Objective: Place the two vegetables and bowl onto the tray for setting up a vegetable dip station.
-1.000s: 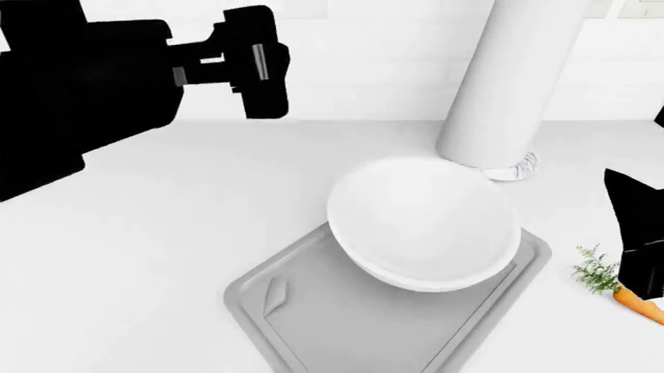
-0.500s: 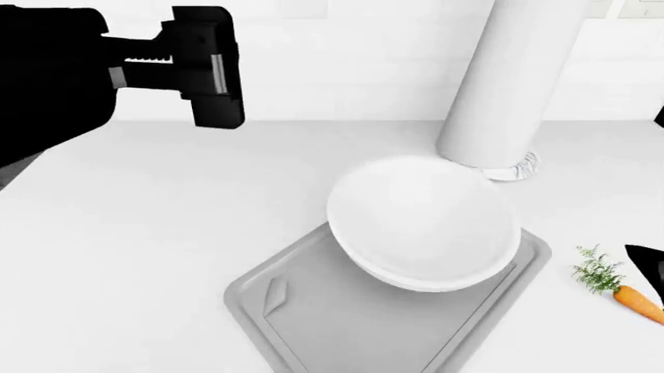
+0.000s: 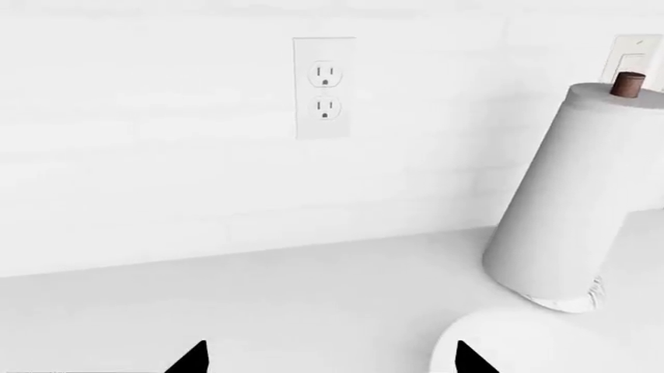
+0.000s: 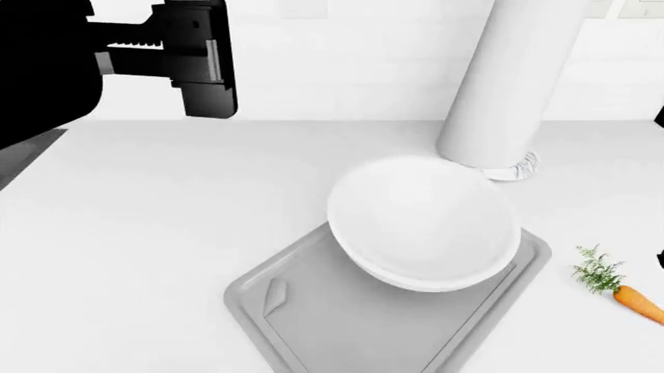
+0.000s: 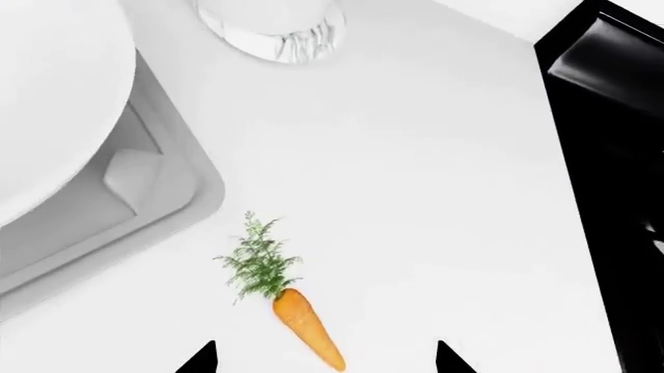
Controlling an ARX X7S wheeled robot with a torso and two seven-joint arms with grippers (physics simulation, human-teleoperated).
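The right pincer (image 5: 323, 359) is shown only by two dark fingertips spread apart with nothing between them, so it is judged open; it is held above the carrot (image 5: 307, 328), apparently lined up for a grasp. The carrot lies flat on the white worktop (image 5: 436, 194), just beside the tray (image 5: 155, 210) but not on it: a small orange taper with a feathery green top turned toward the tray corner.

The left pincer (image 3: 323, 359) is likewise seen as two separated tips, empty and open, raised well clear of the worktop and facing the wall with its socket (image 3: 323, 87); it is judged to be parked out of the way.

The bowl (image 4: 424, 223), wide, plain white and shallow, rests on the far end of the light grey tray (image 4: 311, 311), overhanging its rim slightly. The paper towel roll (image 4: 503, 78) stands just behind it. No cucumber is visible in any view.
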